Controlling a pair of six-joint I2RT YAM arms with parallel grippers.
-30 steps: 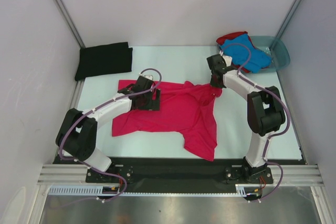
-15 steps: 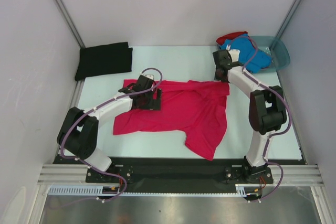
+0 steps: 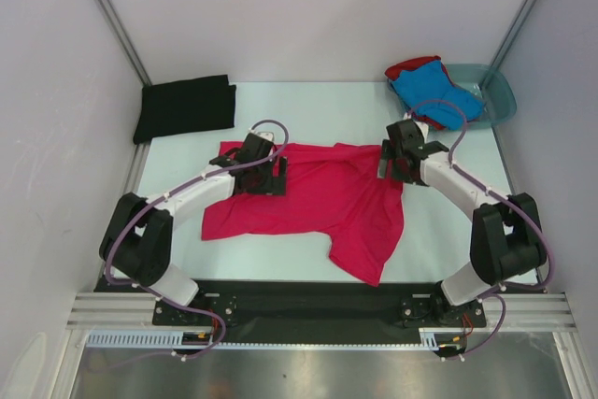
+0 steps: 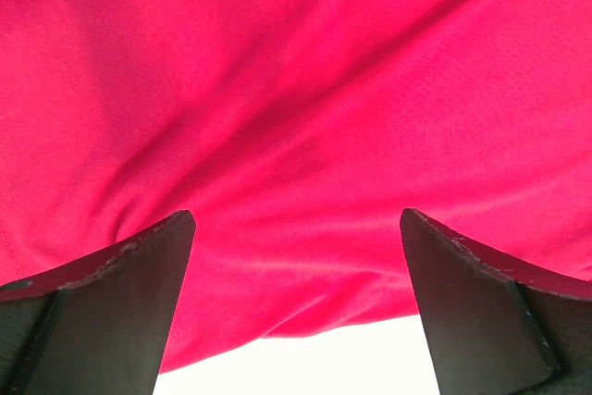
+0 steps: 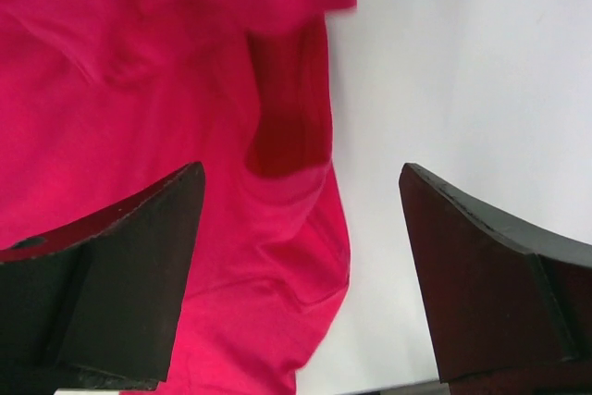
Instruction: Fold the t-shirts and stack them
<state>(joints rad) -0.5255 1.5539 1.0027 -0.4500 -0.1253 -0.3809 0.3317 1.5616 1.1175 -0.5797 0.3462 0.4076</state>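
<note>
A rumpled magenta-pink t-shirt (image 3: 318, 198) is laid out at centre frame. The left gripper (image 4: 296, 228) and right gripper (image 5: 301, 182) are spread wide, empty, above its upper part. Wrinkles should probably be smoothed before folding.

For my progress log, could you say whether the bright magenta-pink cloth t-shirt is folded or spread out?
Spread out: the bright magenta-pink cloth t-shirt lies open and rumpled across the table.

One shirt (image 3: 322, 203) lies spread in the middle of the tabletop (image 3: 318, 105), with my left tool (image 3: 264, 173) over its far left part and my right tool (image 3: 392, 162) over its far right edge. A folded shirt (image 3: 185, 107) sits far left. The basin (image 3: 503, 95) far right holds two more shirts (image 3: 437, 95), spilling over its left rim.
</note>
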